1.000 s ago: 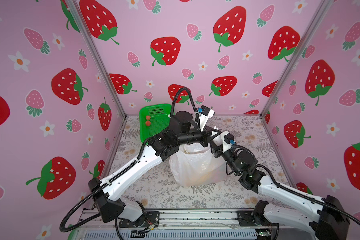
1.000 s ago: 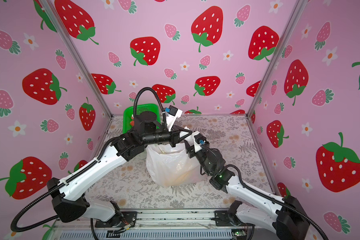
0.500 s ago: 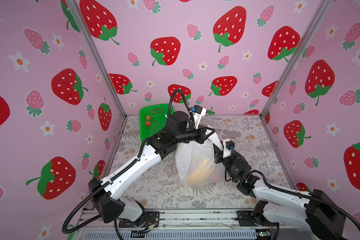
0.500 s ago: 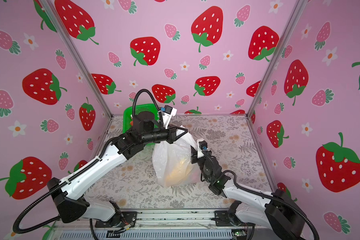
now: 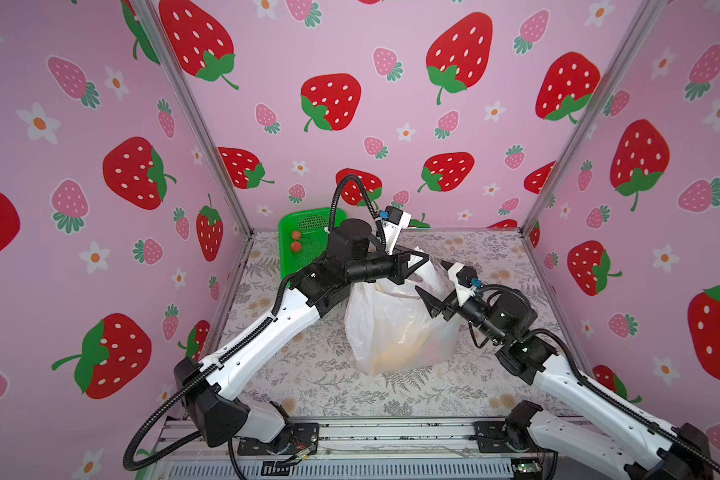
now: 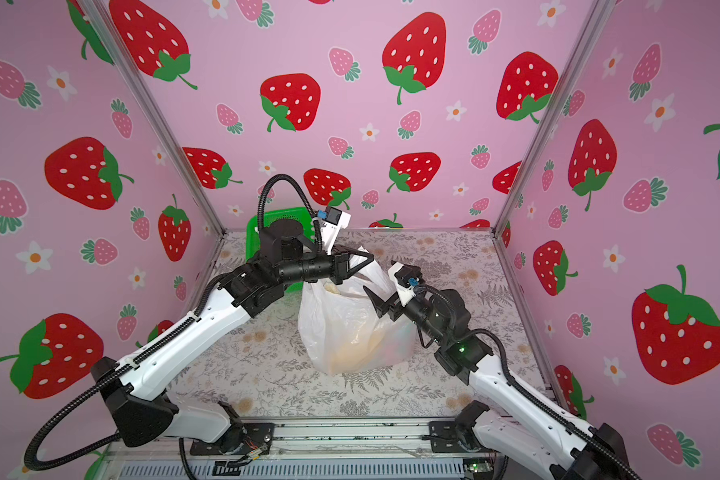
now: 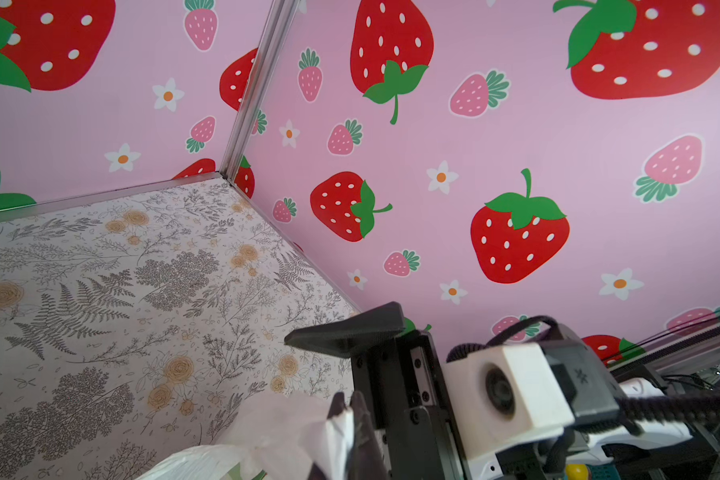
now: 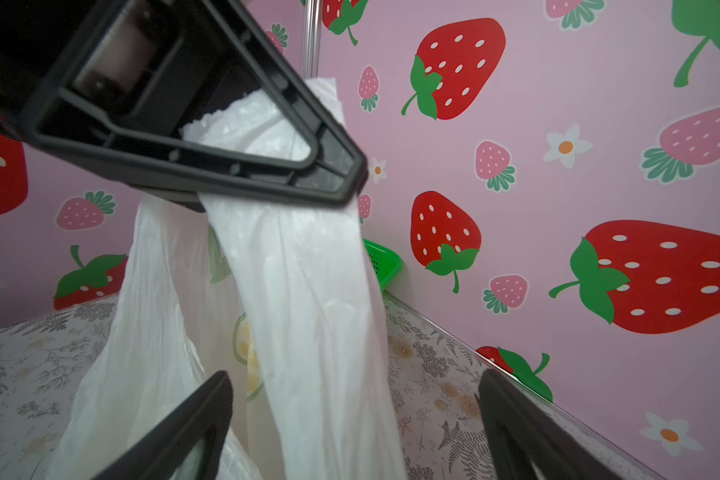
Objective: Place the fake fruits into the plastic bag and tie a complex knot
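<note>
In the one plastic bag (image 5: 391, 328) the fruits (image 5: 391, 353) are only a yellow blur. The left gripper (image 5: 425, 258) clamps its handle (image 8: 300, 270); the right gripper (image 5: 437, 282) beside it gapes. Behind the bag, two red fruits (image 5: 295, 235) lie in a basket (image 5: 308, 218).

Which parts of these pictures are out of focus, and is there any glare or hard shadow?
In both top views the light is even, without glare or hard shadow. In the left wrist view the plastic bag is blurred. In the right wrist view the left gripper and the fingers of the right gripper, near the lens, look soft.
</note>
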Robot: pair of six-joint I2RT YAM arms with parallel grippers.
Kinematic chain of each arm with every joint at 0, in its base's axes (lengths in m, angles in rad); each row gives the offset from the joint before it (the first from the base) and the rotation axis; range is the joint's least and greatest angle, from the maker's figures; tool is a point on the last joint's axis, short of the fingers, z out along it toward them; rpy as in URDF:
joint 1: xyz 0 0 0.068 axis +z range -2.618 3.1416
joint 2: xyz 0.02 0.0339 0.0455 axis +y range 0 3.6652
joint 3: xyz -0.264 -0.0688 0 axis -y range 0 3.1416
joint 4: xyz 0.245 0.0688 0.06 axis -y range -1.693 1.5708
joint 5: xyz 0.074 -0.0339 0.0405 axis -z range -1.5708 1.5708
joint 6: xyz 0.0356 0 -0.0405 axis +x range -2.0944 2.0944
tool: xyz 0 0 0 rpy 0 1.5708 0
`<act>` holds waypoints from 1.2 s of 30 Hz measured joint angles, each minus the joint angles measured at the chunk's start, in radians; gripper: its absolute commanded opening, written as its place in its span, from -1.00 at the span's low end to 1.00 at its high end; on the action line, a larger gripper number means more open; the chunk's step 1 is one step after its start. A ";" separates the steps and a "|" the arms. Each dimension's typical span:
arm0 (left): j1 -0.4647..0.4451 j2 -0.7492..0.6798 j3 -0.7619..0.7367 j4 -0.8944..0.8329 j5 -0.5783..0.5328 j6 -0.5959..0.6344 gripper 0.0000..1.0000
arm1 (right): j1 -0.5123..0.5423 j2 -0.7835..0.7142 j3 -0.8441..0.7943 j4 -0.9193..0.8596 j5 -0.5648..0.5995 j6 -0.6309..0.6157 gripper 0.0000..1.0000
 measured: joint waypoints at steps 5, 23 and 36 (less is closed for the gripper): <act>0.007 0.000 0.019 -0.017 0.024 0.023 -1.00 | -0.190 0.063 0.100 -0.097 -0.374 -0.010 0.85; 0.023 0.012 0.048 -0.048 0.073 0.034 -1.00 | -0.282 0.428 0.263 -0.121 -0.951 0.024 -0.29; 0.032 0.020 0.059 -0.057 0.066 0.106 -0.05 | -0.278 0.415 0.205 -0.019 -0.877 0.105 -1.00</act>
